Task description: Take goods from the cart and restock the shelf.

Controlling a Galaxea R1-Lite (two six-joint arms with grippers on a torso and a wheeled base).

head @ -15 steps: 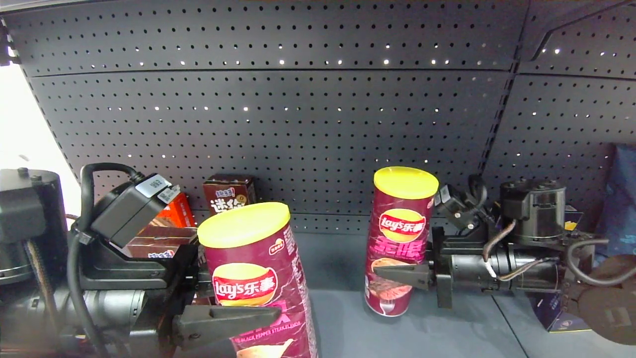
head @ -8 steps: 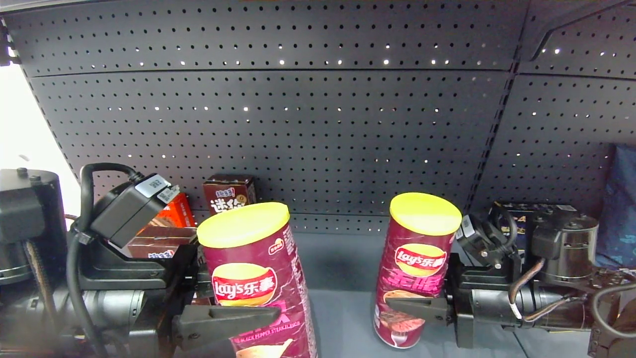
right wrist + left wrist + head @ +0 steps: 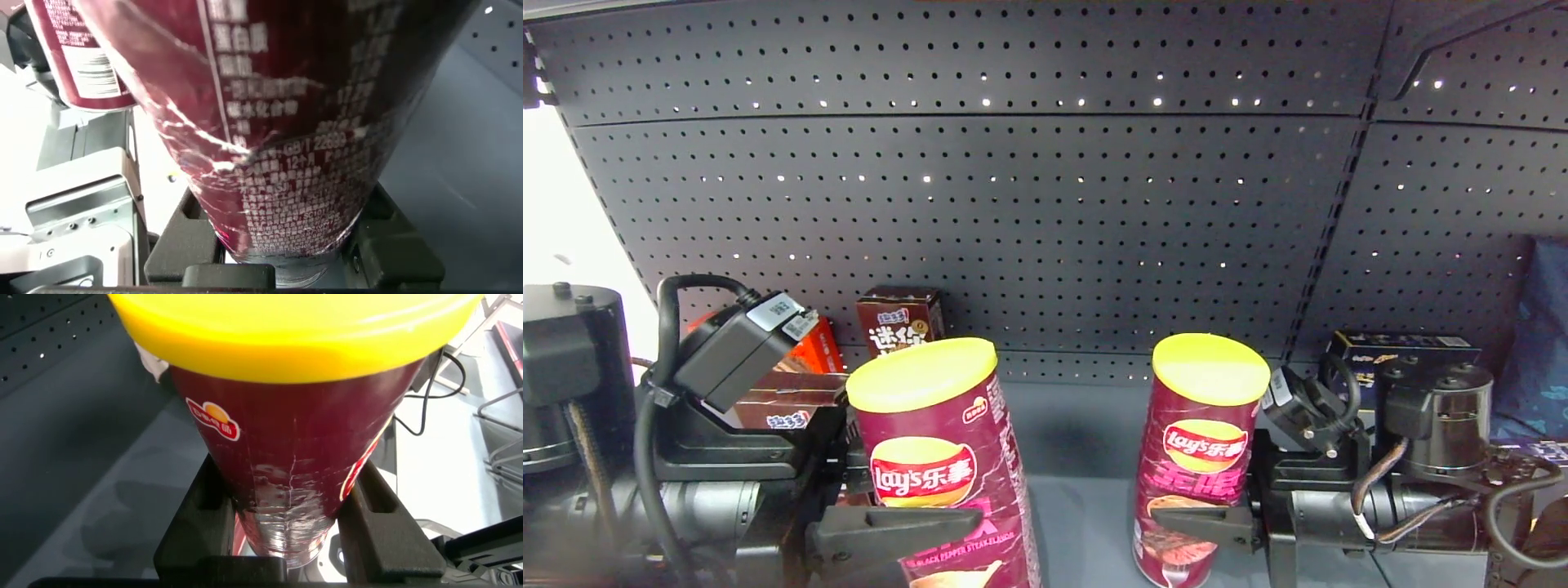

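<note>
Clamping low on its body, my left gripper (image 3: 915, 498) holds the left can (image 3: 931, 441) between closed jaws, 1 finger (image 3: 196, 531) on each side of the tube. I grip from the side with the yellow lid up so the can can go down standing on its base. It leans a little and is held at the near edge of the shelf (image 3: 1078, 506).

My right gripper (image 3: 1201, 490) is closed the same way on the right can (image 3: 1209, 408), also low and also lid up, farther in over the grey board. I cannot tell whether its base touches the board.

The 2 cans are well apart, which I judge prevents them from knocking together. Behind my left arm a brown box (image 3: 900, 318) stands against the pegboard back (image 3: 1013, 204), and a dark box (image 3: 1396, 347) sits behind my right arm. The board under the right can looks like the spot for it.
</note>
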